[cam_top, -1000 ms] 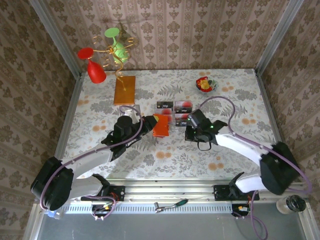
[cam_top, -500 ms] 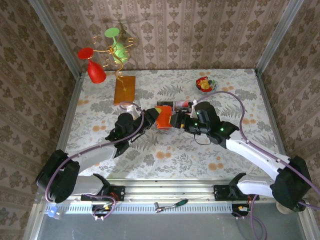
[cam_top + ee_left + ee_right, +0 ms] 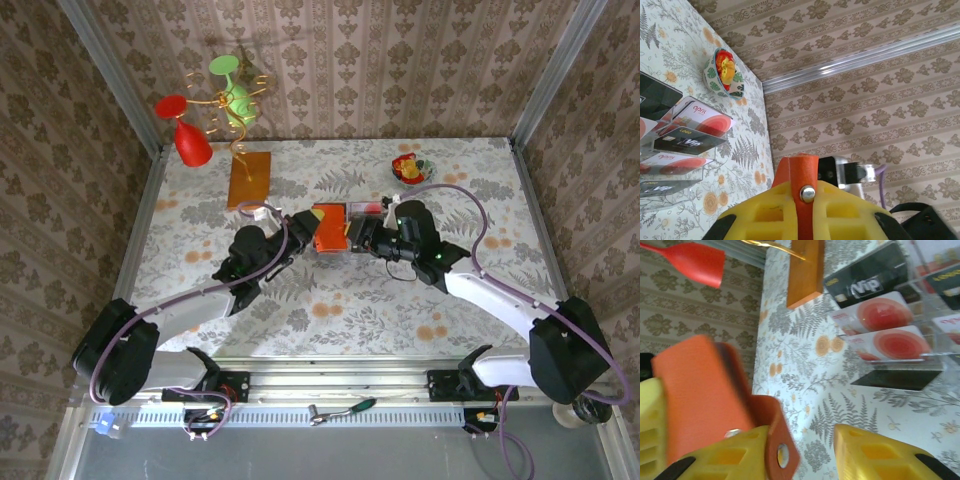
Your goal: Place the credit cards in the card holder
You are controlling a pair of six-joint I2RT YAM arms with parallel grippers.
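My left gripper [image 3: 308, 236] holds the orange card holder [image 3: 327, 228] high above the table's middle. In the left wrist view its yellow fingers [image 3: 765, 215] are shut on the holder's strap [image 3: 801, 175] at the metal snap. My right gripper [image 3: 353, 236] is at the holder's right edge. Its jaws stand apart in the right wrist view, where the right gripper [image 3: 802, 440] has the holder's orange flap [image 3: 777, 440] lying against the inner face of one finger. The holder's body [image 3: 700, 390] is blurred. The credit cards [image 3: 368, 211] [image 3: 690, 131] [image 3: 890, 340], red-and-white and black, stand in a clear tray.
An orange-brown wooden board [image 3: 249, 179] [image 3: 807, 270] at the back left carries a wire stand with a red glass [image 3: 187, 140] and a green glass [image 3: 232, 95]. A small patterned bowl [image 3: 412, 169] [image 3: 722, 75] sits at the back right. Wallpapered walls enclose the table.
The left gripper carried the card holder up and toward the back. The right gripper swung left to meet it, opened wide, then narrowed beside the flap.
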